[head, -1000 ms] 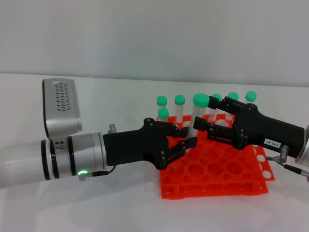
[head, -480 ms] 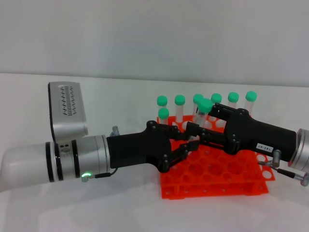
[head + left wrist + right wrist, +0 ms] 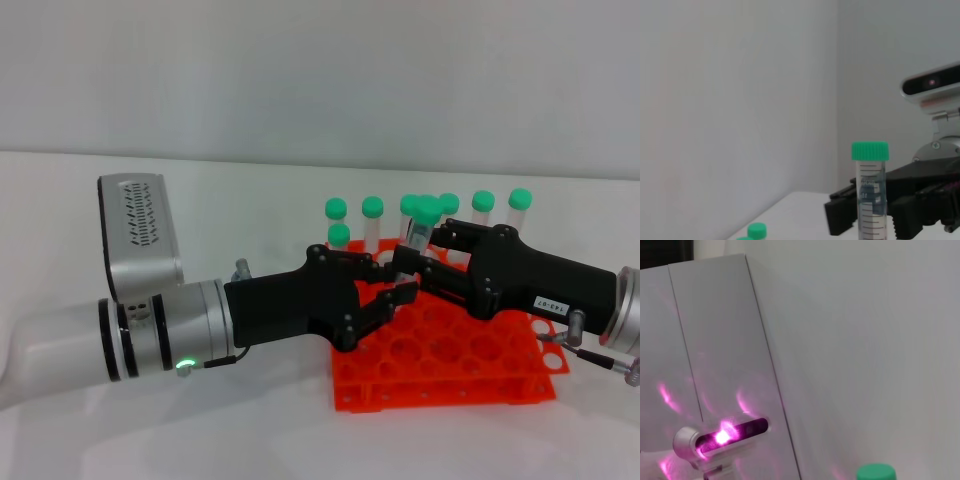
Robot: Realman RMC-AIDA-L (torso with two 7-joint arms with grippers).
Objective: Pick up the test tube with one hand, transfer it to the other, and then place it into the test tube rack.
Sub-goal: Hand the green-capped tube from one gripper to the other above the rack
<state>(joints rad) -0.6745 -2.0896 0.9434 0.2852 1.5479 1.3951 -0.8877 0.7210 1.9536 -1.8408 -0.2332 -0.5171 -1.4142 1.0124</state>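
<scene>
One test tube (image 3: 420,228), left end effector apparently gripping

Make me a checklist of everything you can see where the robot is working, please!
Surface: white table, plain.
Job's things: test tube upright above the orange rack, not yet in a hole.
Clutter: seven spare tubes standing at the rack's back.
Grippers: left tool shut on the test tube; right tool open, close beside it.
Cables: thin leads at the left wrist and the right wrist.
Surroundings: bare wall.
</scene>
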